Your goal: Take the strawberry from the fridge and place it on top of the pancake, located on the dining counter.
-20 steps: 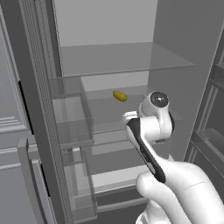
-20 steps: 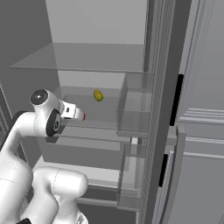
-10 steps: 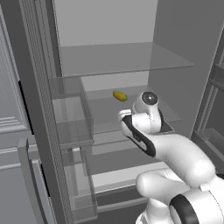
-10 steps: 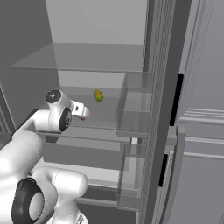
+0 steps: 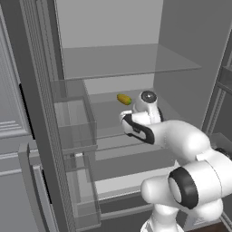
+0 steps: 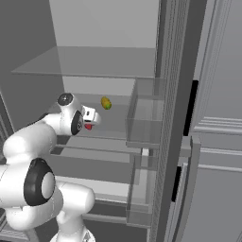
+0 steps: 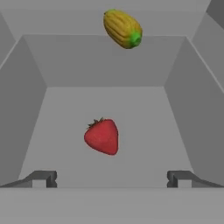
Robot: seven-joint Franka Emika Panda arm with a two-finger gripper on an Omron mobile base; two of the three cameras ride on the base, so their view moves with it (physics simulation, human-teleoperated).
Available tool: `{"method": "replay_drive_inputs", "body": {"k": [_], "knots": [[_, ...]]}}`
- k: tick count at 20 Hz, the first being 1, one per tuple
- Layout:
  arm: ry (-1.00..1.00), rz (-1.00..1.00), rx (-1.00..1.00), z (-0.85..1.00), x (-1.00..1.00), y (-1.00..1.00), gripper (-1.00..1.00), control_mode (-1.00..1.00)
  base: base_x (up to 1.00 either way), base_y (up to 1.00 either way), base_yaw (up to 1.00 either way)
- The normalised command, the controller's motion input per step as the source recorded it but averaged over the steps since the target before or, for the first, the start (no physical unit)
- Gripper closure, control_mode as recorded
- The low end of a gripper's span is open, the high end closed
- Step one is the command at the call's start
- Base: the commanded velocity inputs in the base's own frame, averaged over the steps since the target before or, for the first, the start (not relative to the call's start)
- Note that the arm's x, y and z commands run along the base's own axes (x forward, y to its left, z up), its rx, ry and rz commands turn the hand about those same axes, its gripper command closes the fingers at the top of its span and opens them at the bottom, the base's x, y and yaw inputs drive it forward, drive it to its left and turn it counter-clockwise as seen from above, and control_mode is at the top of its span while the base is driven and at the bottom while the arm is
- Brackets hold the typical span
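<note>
Red strawberry [image 7: 102, 136] lies ahead of the wide-open pincer [image 7: 112, 178], yellow item [image 7: 122, 28] beyond it; closing off-centre could roll the berry away on the fridge [image 5: 113, 63] shelf.

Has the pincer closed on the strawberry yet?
No: in the hand view the strawberry lies free on the shelf, ahead of the wide-open pincer.

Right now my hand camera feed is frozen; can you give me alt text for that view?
A red strawberry lies on the pale grey fridge floor, centred ahead of the open gripper, whose two dark fingertips stand wide to either side and clear of it. Farther back, a small yellow item with a green end lies apart from the berry.
</note>
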Motion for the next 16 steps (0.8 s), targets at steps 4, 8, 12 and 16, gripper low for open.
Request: {"method": "replay_drive_inputs", "body": {"k": [4,8,12,16], "knots": [[0.0,0.0,-0.01,-0.3,0.27,0.0,-1.0,-1.0,0.0,0.0,0.0],[0.01,0.0,0.0,-0.22,0.27,0.03,-1.0,-1.0,0.0,0.0,0.0],[0.02,0.0,0.0,-0.09,0.01,0.02,-1.0,-1.0,0.0,0.0,0.0],[0.03,0.0,0.0,-0.11,0.18,0.0,-1.0,-1.0,0.0,0.0,0.0]]}}
